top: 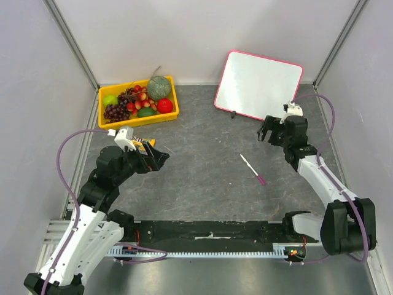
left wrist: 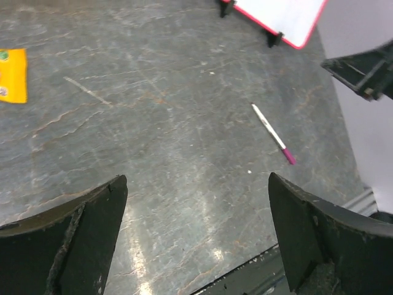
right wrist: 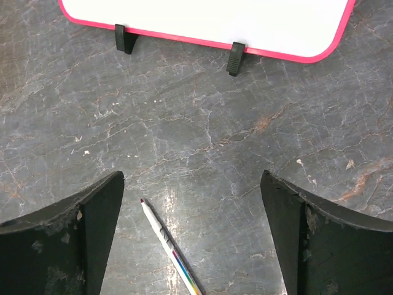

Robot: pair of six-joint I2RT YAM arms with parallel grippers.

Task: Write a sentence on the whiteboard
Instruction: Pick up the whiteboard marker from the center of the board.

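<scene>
The whiteboard [top: 258, 84] with a pink-red rim stands tilted on black feet at the back right; its face is blank, with no sentence showing. It also shows in the right wrist view [right wrist: 209, 18] and the left wrist view [left wrist: 288, 15]. A white marker with a magenta end [top: 252, 169] lies on the table between the arms; it shows in the left wrist view [left wrist: 272, 133] and the right wrist view [right wrist: 169, 244]. My right gripper [top: 266, 131] is open and empty, near the board's front edge. My left gripper [top: 158, 157] is open and empty at the left.
A yellow tray [top: 172, 108] of fruit, with grapes, a melon and apples, sits at the back left. Grey walls close in the dark stone-patterned table. A black rail [top: 209, 232] runs along the near edge.
</scene>
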